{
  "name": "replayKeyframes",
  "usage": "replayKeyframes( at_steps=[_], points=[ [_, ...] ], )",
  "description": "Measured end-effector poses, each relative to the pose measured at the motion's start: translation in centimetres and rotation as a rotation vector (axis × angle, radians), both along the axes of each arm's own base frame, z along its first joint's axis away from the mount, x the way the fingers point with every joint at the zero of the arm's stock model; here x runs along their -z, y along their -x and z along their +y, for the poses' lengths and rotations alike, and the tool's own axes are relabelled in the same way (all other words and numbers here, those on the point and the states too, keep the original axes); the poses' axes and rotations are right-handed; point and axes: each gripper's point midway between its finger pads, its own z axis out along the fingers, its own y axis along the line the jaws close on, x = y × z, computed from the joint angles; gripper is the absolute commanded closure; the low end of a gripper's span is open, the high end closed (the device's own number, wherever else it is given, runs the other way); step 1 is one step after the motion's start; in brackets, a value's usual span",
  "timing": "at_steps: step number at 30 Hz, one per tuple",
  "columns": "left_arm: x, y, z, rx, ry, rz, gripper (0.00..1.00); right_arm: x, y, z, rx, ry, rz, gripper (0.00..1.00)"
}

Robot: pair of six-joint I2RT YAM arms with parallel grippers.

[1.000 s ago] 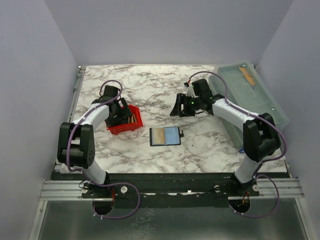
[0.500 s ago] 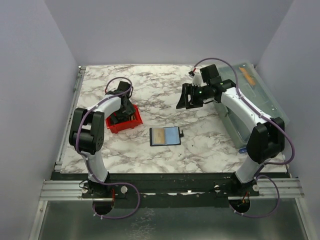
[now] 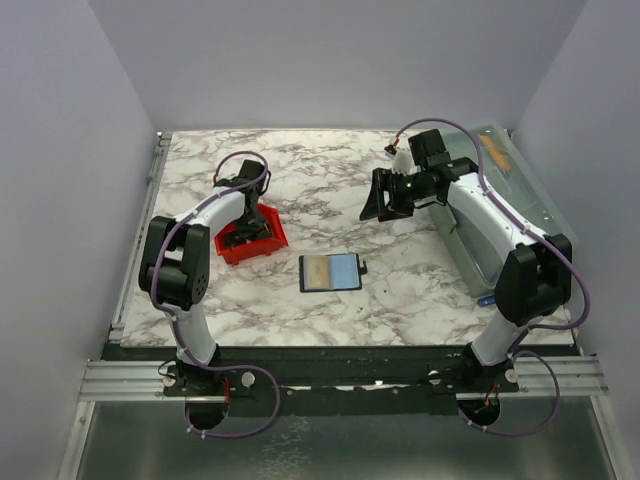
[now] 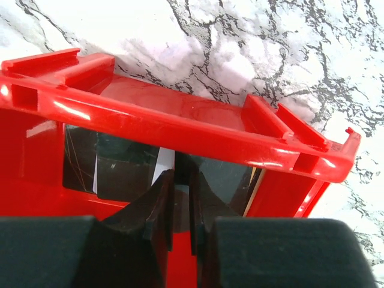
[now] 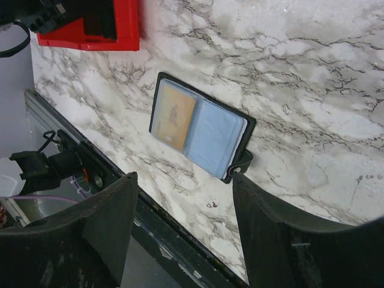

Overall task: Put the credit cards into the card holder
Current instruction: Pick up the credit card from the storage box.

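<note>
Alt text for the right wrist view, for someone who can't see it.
A black card holder lies open on the marble table, a yellowish card in one pocket and a light blue card in the other. The right gripper, open, frames it; a red tray sits top left.

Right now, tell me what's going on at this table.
The left gripper is down inside the red tray, its fingers almost together among the dark cards standing there; whether it pinches one is not clear. The card holder lies open on the table with a yellowish card and a light blue card already in its sleeves. The right gripper hangs open above the table, holding nothing.
</note>
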Motion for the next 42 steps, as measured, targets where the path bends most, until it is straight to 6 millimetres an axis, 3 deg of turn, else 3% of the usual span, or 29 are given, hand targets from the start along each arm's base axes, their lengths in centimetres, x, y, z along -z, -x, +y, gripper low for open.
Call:
replayKeyframes(
  at_steps=[1, 4, 6, 8, 14, 17, 20, 21, 24, 32, 42],
  points=[
    [-0.1, 0.0, 0.0, 0.002, 0.000, -0.002, 0.79, 0.0, 0.0, 0.0, -0.001, -0.002, 0.001, 0.33],
    [-0.6, 0.0, 0.0, 0.006, 0.000, -0.010, 0.39, -0.1, 0.1, 0.1, -0.004, -0.006, 0.002, 0.33],
    [-0.7, 0.2, 0.1, 0.014, -0.006, -0.005, 0.22, -0.1, 0.1, 0.1, -0.006, -0.008, 0.003, 0.33],
    [-0.7, 0.4, 0.3, 0.020, -0.014, 0.004, 0.15, -0.1, 0.1, 0.1, -0.007, -0.010, 0.005, 0.33],
    [-0.5, 0.5, 0.3, 0.066, -0.025, 0.016, 0.11, 0.5, 0.1, 0.2, -0.010, -0.009, 0.022, 0.33],
    [0.3, 0.2, 0.1, 0.094, -0.012, 0.025, 0.16, 1.0, 0.0, 0.2, -0.011, -0.008, 0.037, 0.33],
    [0.6, -0.5, -0.4, 0.107, 0.010, 0.008, 0.27, 1.3, 0.0, 0.3, -0.012, -0.008, 0.046, 0.33],
    [0.7, -0.7, -0.5, 0.110, 0.017, 0.002, 0.33, 1.4, 0.0, 0.3, -0.013, -0.009, 0.049, 0.33],
    [0.8, -1.2, -0.8, 0.117, 0.026, -0.012, 0.65, 1.5, 0.0, 0.4, -0.017, -0.013, 0.057, 0.33],
    [0.1, -1.8, -0.5, 0.119, 0.007, -0.047, 1.00, 1.4, 0.2, 0.6, -0.026, -0.026, 0.064, 0.34],
    [-1.8, -2.0, -1.0, 0.128, 0.006, -0.099, 1.00, 1.3, 0.4, 0.8, -0.037, -0.044, 0.071, 0.34]
  ],
)
